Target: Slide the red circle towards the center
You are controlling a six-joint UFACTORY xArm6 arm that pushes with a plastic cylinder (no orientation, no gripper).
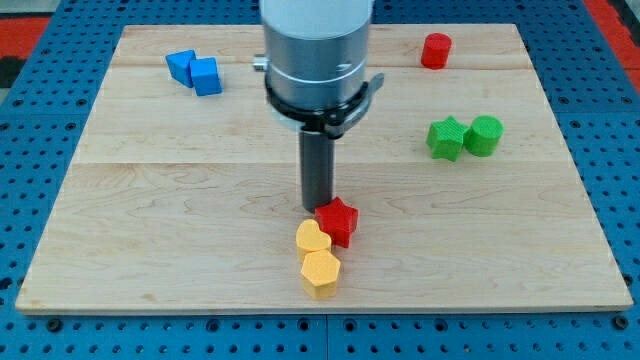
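Observation:
The red circle (pixel 436 50), a short red cylinder, stands near the view's top right of the wooden board. My tip (pixel 318 208) is the lower end of the dark rod, near the board's lower middle, far down and left of the red circle. The tip stands right at the upper left edge of a red star block (pixel 338 221). Touching the red star on its lower left is a yellow heart block (pixel 312 240), and a yellow hexagon block (pixel 321 272) sits just below that.
Two blue blocks (pixel 195 71) sit together at the view's top left. A green star (pixel 446 138) and a green cylinder (pixel 484 135) sit side by side at the right. The board (pixel 150 200) is edged by blue pegboard all round.

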